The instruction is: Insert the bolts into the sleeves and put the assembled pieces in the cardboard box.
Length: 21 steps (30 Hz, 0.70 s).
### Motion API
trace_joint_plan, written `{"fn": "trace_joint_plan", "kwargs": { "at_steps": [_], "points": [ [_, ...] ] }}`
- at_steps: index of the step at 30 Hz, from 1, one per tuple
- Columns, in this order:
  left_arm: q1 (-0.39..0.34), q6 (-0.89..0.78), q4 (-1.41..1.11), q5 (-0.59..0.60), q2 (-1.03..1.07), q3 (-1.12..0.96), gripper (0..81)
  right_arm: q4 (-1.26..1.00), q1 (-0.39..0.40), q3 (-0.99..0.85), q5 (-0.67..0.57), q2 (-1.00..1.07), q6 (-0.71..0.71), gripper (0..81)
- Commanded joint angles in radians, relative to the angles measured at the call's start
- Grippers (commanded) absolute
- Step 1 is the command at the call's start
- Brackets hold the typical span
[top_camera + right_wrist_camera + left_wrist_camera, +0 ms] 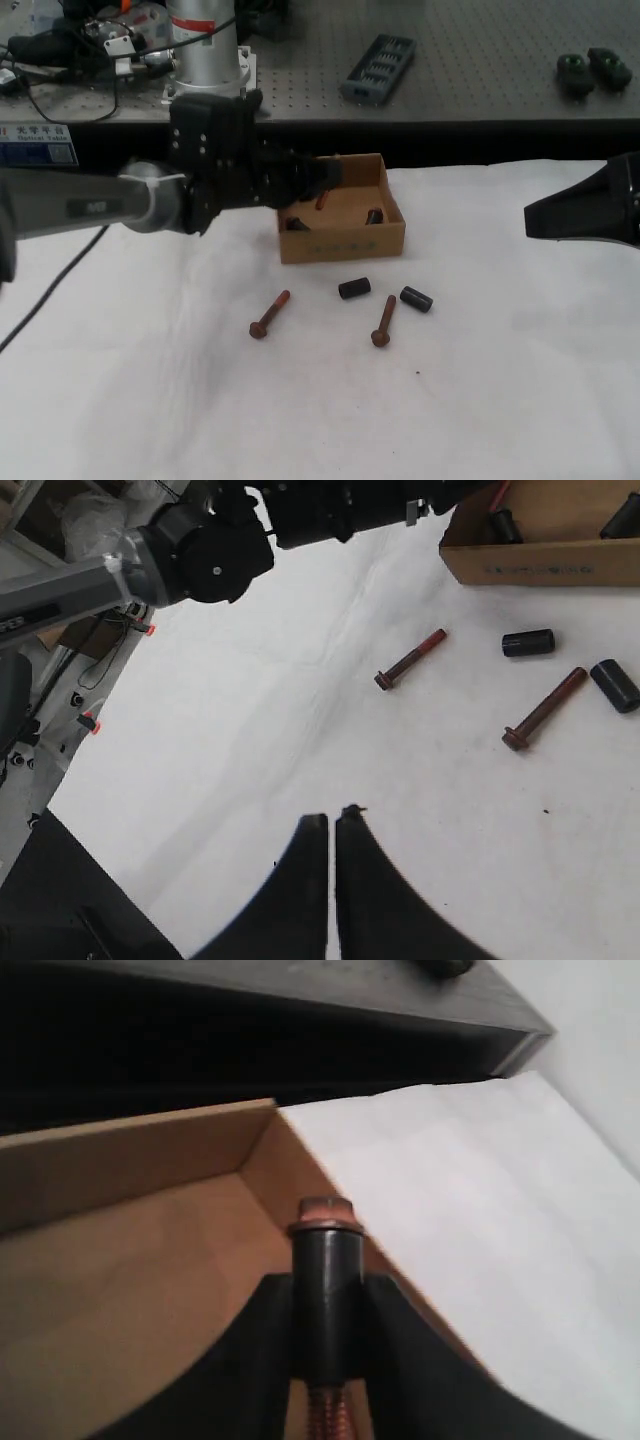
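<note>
- Cardboard box (pixel 345 243) stands on the white cloth (pixel 480 400) toward the far side of the bench. Dark pieces (pixel 503 526) lie inside it, one at each end.
- Left gripper (pixel 322 1288) hangs over the open top of the box, just inside one corner. Its fingers are clamped on an assembled piece (pixel 322 1260), a black sleeve with a copper-coloured bolt through it. The bolt head stands clear of the sleeve at the far end and the threaded shank shows at the near end.
- First loose bolt (pixel 269 314) lies on the cloth in front of the box, toward the left.
- Second loose bolt (pixel 383 321) lies nearer the middle, apart from the first.
- First loose sleeve (pixel 354 289) rests just in front of the box wall. Second loose sleeve (pixel 416 298) lies beside it to the right. Neither touches a bolt.
- Right gripper (pixel 332 825) is held above bare cloth, well apart from the box. Its fingers are pressed together and grasp nothing.
</note>
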Motion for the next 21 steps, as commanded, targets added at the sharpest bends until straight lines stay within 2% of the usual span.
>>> {"fn": "trace_joint_plan", "kwargs": {
  "at_steps": [1,5,7,8,13,14,18,21],
  "points": [
    [0.004,0.017,0.010,-0.085,0.042,-0.051,0.6,0.001,-0.007,-0.005,-0.008,-0.010,-0.010,2.9],
    [0.008,0.017,0.009,-0.102,0.068,-0.059,0.1,0.001,-0.007,-0.003,-0.008,-0.010,-0.010,2.9],
    [0.008,0.017,0.012,-0.102,0.076,-0.059,4.8,0.001,-0.007,-0.003,-0.008,-0.010,-0.010,2.9],
    [0.008,0.017,0.012,-0.102,0.077,-0.059,8.4,0.001,-0.007,-0.003,-0.008,-0.010,-0.010,2.9],
    [0.008,-0.006,0.012,-0.102,0.078,-0.059,39.5,0.001,-0.007,-0.003,-0.026,-0.010,-0.010,2.9],
    [0.008,-0.026,0.012,-0.102,0.078,-0.059,42.7,0.001,-0.007,-0.003,-0.026,-0.010,-0.010,2.9],
    [0.008,-0.044,0.008,-0.062,0.075,-0.059,40.7,0.001,-0.007,-0.003,-0.026,-0.010,-0.010,2.9],
    [0.008,-0.044,0.008,0.032,0.062,-0.059,35.6,0.001,-0.007,-0.003,-0.028,-0.010,-0.010,2.9]
  ]
}}
